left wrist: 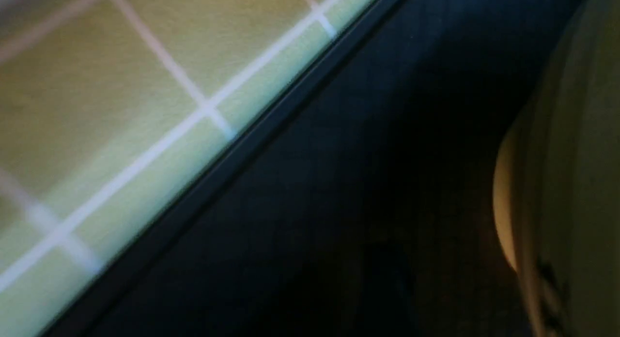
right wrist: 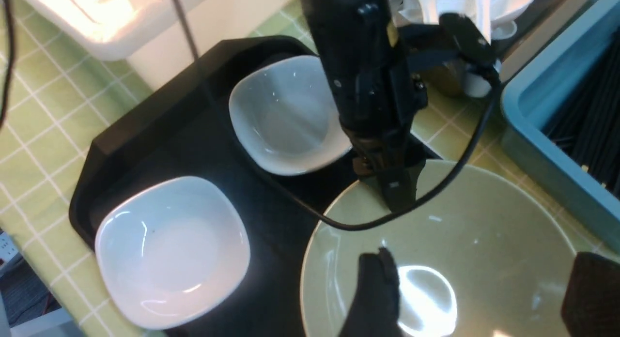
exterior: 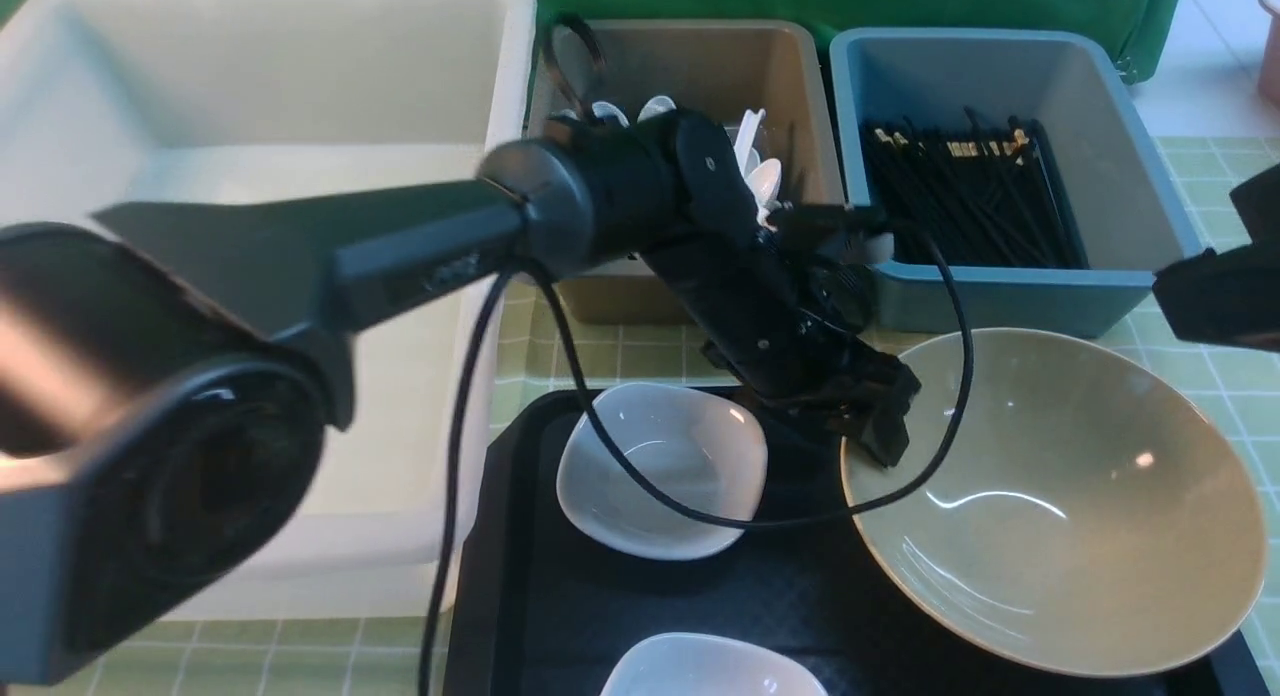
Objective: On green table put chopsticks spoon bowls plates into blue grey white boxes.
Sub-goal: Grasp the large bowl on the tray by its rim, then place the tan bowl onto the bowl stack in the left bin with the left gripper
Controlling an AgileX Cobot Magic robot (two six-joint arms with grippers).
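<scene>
A large green bowl (exterior: 1060, 506) sits at the right end of a black tray (exterior: 520, 536), tilted towards me. My left gripper (exterior: 880, 426) is at the bowl's far-left rim, one finger inside the rim and shut on it; the right wrist view shows the same gripper (right wrist: 395, 191) on the bowl (right wrist: 465, 240). The left wrist view shows only the bowl's outer wall (left wrist: 571, 182), the tray and the checked tablecloth. My right gripper (right wrist: 479, 298) is open and empty above the bowl. Two small white bowls (exterior: 660, 466) (exterior: 710, 666) lie on the tray.
The big white box (exterior: 250, 96) stands at the left. The grey box (exterior: 700, 66) holds white spoons (exterior: 755, 166). The blue box (exterior: 1000, 286) holds black chopsticks (exterior: 970, 196). The left arm's cable hangs over the tray and bowl.
</scene>
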